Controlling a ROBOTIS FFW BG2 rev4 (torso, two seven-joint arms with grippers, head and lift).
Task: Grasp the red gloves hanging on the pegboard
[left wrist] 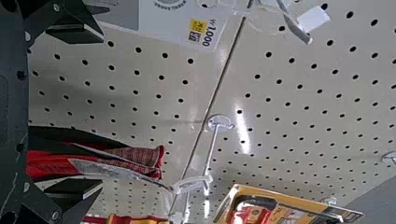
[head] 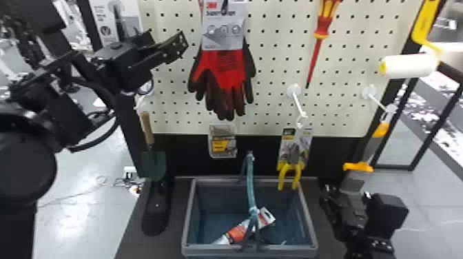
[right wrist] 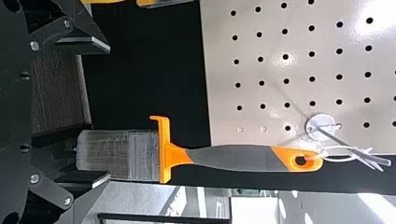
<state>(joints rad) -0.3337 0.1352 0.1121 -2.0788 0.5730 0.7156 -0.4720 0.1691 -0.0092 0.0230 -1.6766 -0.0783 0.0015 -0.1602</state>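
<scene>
Cream perforated pegboard point(head: 344, 113) holds red knit gloves with dark rubbery fingers point(head: 220, 79) upper middle; my left gripper point(head: 174, 44) is spread beside them. Its wrist view adds ribbed red fabric; my right gripper point(right wrist: 100, 112) is spread near a bristly orange-grey paintbrush point(right wrist: 224, 158).

Head cam sits up high, a bit back, & looks fwd and down at the cream board full of small holes point(head: 344, 69) and the grey-blue plastic basket point(head: 248, 250) under it. Left wrist cam, turned on its side, is v. close to that board point(left wrist: 303, 93), up by the red and black gloves point(head: 222, 75); both cams see the gloves point(left wrist: 56, 164). Right wrist cam is low on the right, close to the paint brush with the orange and grey handle point(right wrist: 210, 157), which the head cam sees too.
</scene>
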